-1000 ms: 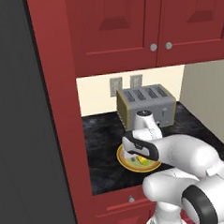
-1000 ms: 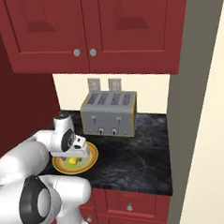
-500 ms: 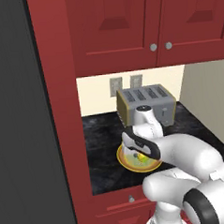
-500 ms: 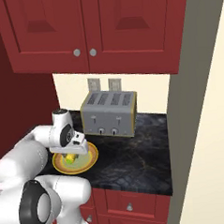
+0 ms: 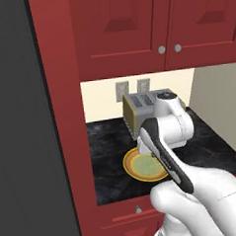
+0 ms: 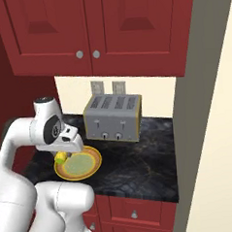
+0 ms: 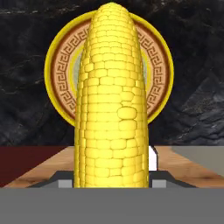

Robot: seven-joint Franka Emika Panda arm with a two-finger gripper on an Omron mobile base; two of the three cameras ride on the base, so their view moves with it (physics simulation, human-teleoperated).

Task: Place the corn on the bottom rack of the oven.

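The corn (image 7: 111, 100), a yellow cob, stands upright along the middle of the hand view with my gripper (image 7: 111, 177) shut on its near end. In the right base view the gripper (image 6: 62, 151) holds the corn (image 6: 61, 157) just above the left rim of the round yellow-orange plate (image 6: 79, 164). The plate (image 5: 144, 166) lies bare on the black counter, and in the hand view the plate (image 7: 61, 78) sits directly below the cob. The oven and its bottom rack are out of view.
A silver four-slot toaster (image 6: 113, 118) stands behind the plate against the cream wall. Red upper cabinets (image 6: 93, 29) hang above, and a tall red cabinet side (image 5: 62, 143) borders the counter (image 6: 140, 160) on the left. Red drawers (image 6: 133, 214) run below the counter edge.
The corn has come off the plate: my shut gripper has risen slightly with it, leaving the plate bare. Toaster and plate stay put.
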